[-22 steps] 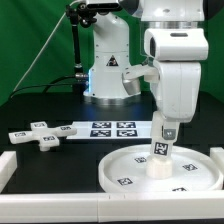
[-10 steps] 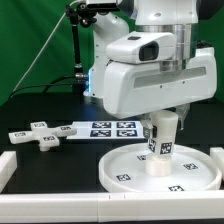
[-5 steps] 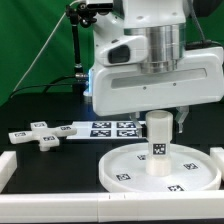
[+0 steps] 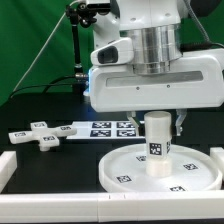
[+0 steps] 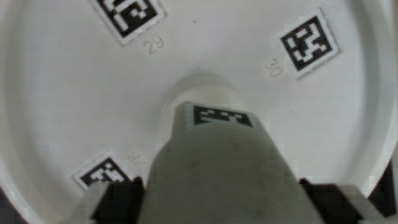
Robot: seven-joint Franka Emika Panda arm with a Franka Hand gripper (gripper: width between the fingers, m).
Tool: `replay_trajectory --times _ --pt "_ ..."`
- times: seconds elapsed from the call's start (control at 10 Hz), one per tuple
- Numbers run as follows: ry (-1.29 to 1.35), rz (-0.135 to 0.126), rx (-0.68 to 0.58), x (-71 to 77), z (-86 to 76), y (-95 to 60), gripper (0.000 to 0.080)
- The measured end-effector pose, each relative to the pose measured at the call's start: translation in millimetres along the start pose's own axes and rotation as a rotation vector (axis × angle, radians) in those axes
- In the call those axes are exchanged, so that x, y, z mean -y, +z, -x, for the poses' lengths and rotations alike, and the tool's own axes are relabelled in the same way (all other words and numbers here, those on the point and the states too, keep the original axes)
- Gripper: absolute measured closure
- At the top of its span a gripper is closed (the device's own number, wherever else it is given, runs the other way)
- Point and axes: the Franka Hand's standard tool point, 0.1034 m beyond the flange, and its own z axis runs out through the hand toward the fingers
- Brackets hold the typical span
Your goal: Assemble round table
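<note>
The large white round disc point(image 4: 160, 172) lies flat on the table toward the exterior view's right, tags on its face. The short cylinder leg point(image 4: 158, 143) stands upright on the disc's centre. My gripper point(image 4: 158, 117) comes straight down on the leg's top and is shut on it. In the wrist view the leg point(image 5: 221, 160) runs between both black fingers point(image 5: 118, 200) down to the disc point(image 5: 214, 40). The cross-shaped foot point(image 4: 38, 133) lies loose on the table at the exterior view's left.
The marker board point(image 4: 110, 128) lies behind the disc. A white rail point(image 4: 6, 172) runs along the exterior view's left edge. The robot base point(image 4: 105, 70) stands at the back.
The wrist has turned about the upright leg, so the arm's broad body now faces the camera. The leg stays on the disc's centre.
</note>
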Motion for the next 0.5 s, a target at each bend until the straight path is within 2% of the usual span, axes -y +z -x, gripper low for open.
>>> replay_trajectory --times 0.2,0.3,0.5 --pt "0.241 -0.012 0.01 1.1 2.3 1.0 0.0384" --pt "0.387 -0.029 0.019 2.0 3.3 1.6 0.0384" --pt "0.539 -0.031 0.029 5.2 5.8 2.0 0.0384"
